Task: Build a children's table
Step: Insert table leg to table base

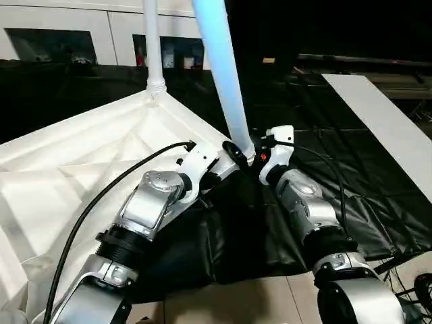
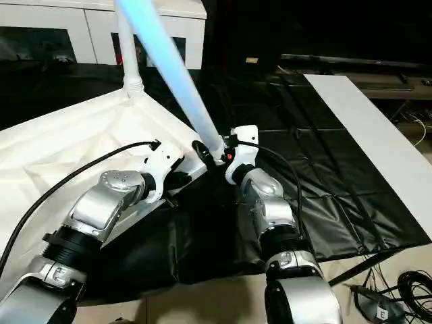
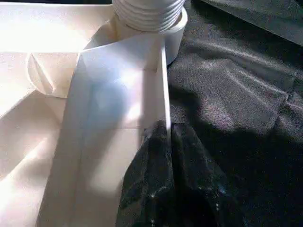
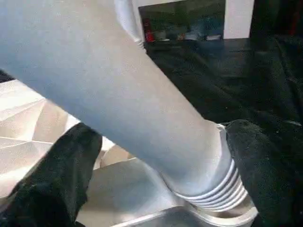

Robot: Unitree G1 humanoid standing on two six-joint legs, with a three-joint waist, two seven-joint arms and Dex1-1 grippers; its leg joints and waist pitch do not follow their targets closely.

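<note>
The white tabletop [image 1: 81,169] lies upside down on a black cloth, ribs facing up. One white leg [image 1: 154,47] stands upright in the far corner socket. A second leg [image 1: 226,81] leans to the left, its threaded end [image 4: 213,189] sitting in the near corner socket [image 3: 175,33]. My left gripper [image 3: 168,179] is shut on the tabletop's thin rim just beside that socket. At the leaning leg's base, my right gripper [image 4: 156,165] stands open, one finger [image 4: 61,175] on each side of the leg and a gap to it.
A white cabinet [image 1: 61,27] with dark glass doors runs along the back. A long white board [image 1: 385,121] lies on the black cloth [image 1: 324,148] to the right. Cables [image 2: 405,290] lie on the floor at the near right.
</note>
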